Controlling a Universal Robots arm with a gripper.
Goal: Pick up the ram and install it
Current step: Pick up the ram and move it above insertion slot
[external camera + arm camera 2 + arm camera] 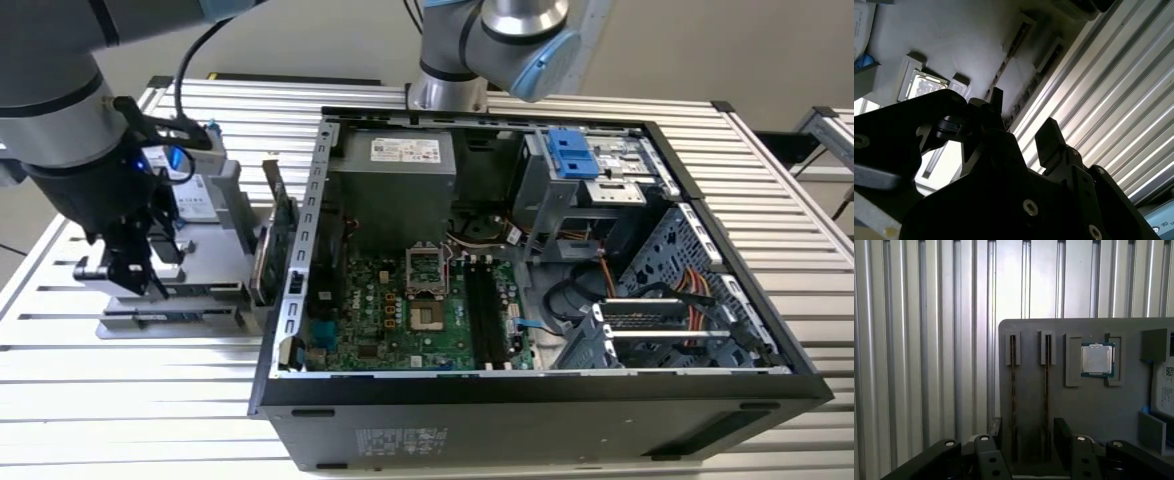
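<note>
Two ram sticks [1014, 390] [1046, 390] stand edge-on in parallel slots of a grey holder [1104, 410]. My gripper [1029, 435] hovers above them, open, and both sticks run between its two black fingertips [1063, 432]. Nothing is held. In the second wrist view the gripper [1024, 120] hangs over the same sticks [1010, 52] [1031, 85]. In the exterior view the gripper [127, 275] is over the holder [200, 320], at the left of the open computer case [534, 400]. The motherboard's long black memory slots [487, 315] lie inside the case.
A processor chip [1097, 360] sits in a pocket of the holder beside the sticks. A hard drive [187, 195] and an upright expansion card [274, 240] stand between my arm and the case wall. A second arm's base [447, 90] stands behind the case on the slatted table [107, 420].
</note>
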